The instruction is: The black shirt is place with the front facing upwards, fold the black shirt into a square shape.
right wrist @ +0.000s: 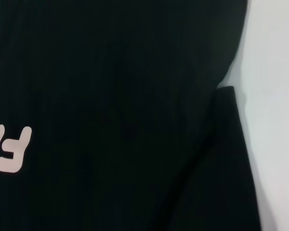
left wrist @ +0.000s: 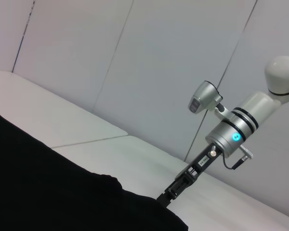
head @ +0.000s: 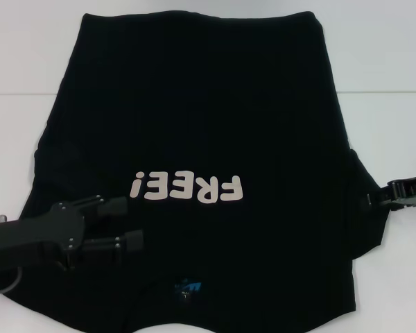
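The black shirt lies spread flat on the white table, front up, collar towards me. Its pale "FREE!" lettering and small blue neck label show. My left gripper is open and empty, hovering over the shirt's near left shoulder area. My right gripper is at the outer edge of the right sleeve; it also shows in the left wrist view, its tip at the cloth's edge. The right wrist view shows the shirt, part of the lettering and the sleeve fold.
The white table has a seam line running across behind the shirt's middle. Bare table lies to the right of the sleeve. A white panelled wall stands beyond the table.
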